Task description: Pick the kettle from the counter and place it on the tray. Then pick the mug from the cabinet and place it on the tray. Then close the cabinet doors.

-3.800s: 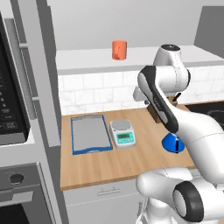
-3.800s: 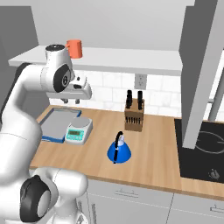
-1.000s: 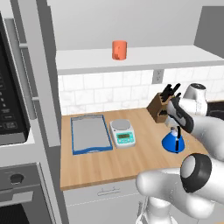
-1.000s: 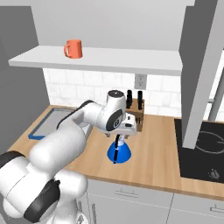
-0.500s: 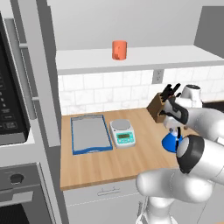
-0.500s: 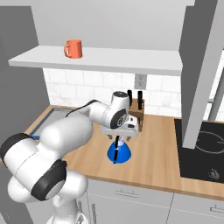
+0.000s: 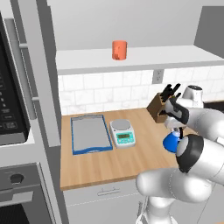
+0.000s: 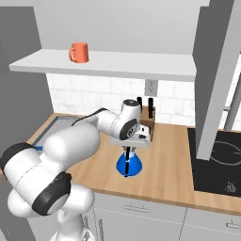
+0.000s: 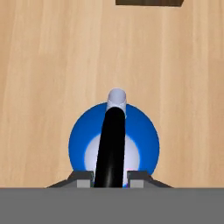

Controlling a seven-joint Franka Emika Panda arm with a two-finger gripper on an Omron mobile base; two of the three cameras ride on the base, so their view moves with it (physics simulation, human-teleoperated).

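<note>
Fingers (image 9: 110, 180) clamp black handle of kettle (image 9: 144, 135), apparently resting on counter (image 9: 43, 65).

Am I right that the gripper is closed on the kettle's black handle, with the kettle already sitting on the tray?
Not quite. The gripper does close on the handle, but the kettle sits on the wooden counter, not on the tray. The left base view shows the tray apart, with nothing on it.

The arm (image 8: 70, 146) is glossy white, built of rounded bulbous segments with dark grey joint rings, ending in a grey hand (image 8: 132, 138) with two small dark fingertips (image 9: 82, 178).
</note>
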